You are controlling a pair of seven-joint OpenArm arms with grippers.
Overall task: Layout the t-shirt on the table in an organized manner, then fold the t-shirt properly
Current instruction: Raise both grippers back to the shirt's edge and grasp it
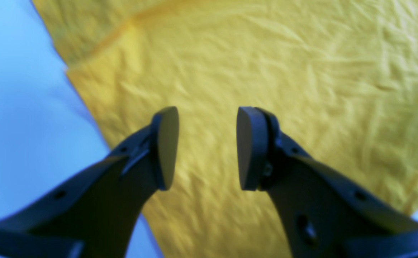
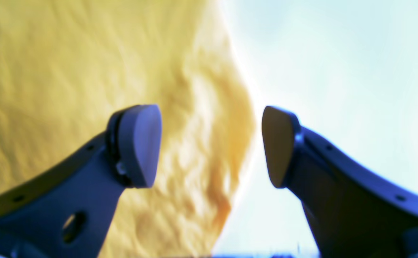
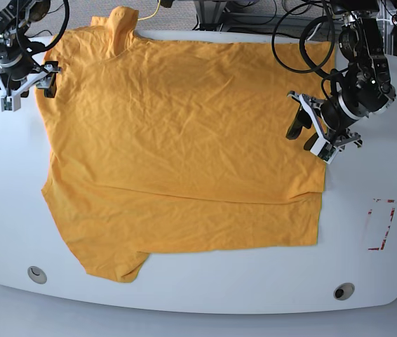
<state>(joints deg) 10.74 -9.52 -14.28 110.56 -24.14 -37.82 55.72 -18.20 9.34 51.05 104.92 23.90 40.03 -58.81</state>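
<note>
- the orange-yellow t-shirt (image 3: 177, 154) lies spread across the white table (image 3: 388, 267), one layer folded over.
- left gripper (image 1: 207, 147) hovers above the shirt's edge, jaws apart, holding nothing.
- right gripper (image 2: 210, 145) straddles the opposite edge, jaws apart, empty.

No legible text, label, brand, number or sign appears in any view. The t-shirt (image 3: 177, 154) shows plain orange-yellow cloth with no readable print on its visible face. The table (image 3: 205, 295) carries only a red tape outline (image 3: 381, 225), to the right of the t-shirt's lower edge, and it bears no lettering. Both wrist views are blurred and show only cloth, tabletop and dark fingers, none with markings that can be read.
</note>
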